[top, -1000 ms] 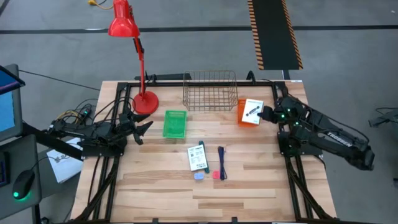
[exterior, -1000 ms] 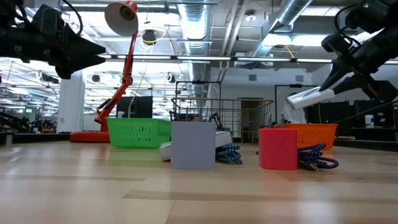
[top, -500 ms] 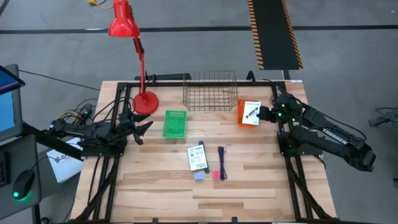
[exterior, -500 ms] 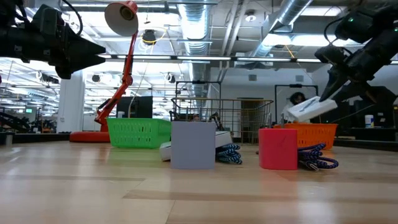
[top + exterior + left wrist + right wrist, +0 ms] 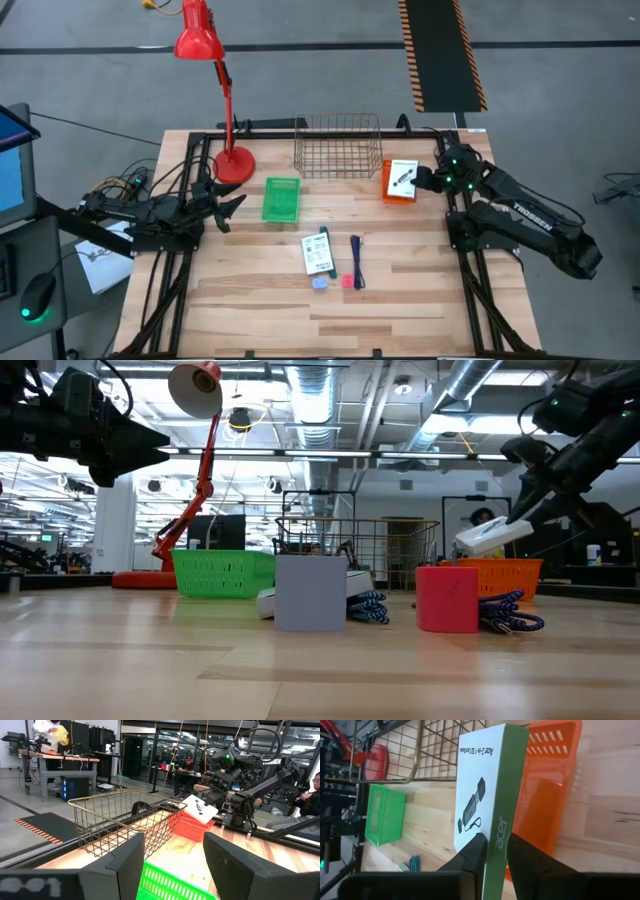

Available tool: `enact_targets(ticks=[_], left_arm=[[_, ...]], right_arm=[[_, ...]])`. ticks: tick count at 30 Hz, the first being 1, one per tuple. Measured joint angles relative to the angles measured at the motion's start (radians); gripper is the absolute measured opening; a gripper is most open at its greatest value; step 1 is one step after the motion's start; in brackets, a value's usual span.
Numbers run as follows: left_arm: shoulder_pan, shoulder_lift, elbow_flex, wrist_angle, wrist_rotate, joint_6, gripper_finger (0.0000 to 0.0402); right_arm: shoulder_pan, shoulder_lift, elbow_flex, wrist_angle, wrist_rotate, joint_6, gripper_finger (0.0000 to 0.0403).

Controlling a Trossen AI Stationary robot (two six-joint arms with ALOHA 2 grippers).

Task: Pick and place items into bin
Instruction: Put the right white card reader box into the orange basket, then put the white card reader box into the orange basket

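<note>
While right tool (image 5: 424, 180) grips white printed card pack with green edge (image 5: 403, 177) above orange plastic bin (image 5: 392, 193), right of centre: placing step. Next: lower, release into bin. Left tool (image 5: 228, 206) waits mid-left over wooden bench (image 5: 420, 300), fingers apart.

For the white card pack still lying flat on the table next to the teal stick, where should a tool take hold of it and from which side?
Take the white card pack from straight above, pinching across its two long edges at mid-length. It lies flat, so only the top is open. The teal stick seems to rest along one long edge, so that finger has little room. The left tool waits nearer to it; the right tool holds another pack over the orange bin.
</note>
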Motion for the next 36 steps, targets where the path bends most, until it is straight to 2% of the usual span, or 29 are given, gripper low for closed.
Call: enact_targets(ticks=[13, 20, 27, 32, 36], left_arm=[[0.000, 0.000, 0.000, 0.000, 0.000, 0.000, 0.0192], [0.000, 0.000, 0.000, 0.000, 0.000, 0.000, 0.0192], [0.000, 0.000, 0.000, 0.000, 0.000, 0.000, 0.0192], [0.000, 0.000, 0.000, 0.000, 0.000, 0.000, 0.0192], [0.000, 0.000, 0.000, 0.000, 0.000, 0.000, 0.0192]], right_arm=[[-0.007, 0.019, 0.000, 0.011, 0.000, -0.008, 0.0109], [-0.006, 0.017, 0.001, 0.058, 0.000, -0.008, 0.0116], [0.000, 0.017, 0.096, 0.063, -0.007, -0.008, 0.0116], [0.065, 0.016, 0.202, 0.076, -0.061, -0.007, 0.0117], [0.187, 0.023, 0.243, 0.151, -0.102, 0.036, 0.0117]])
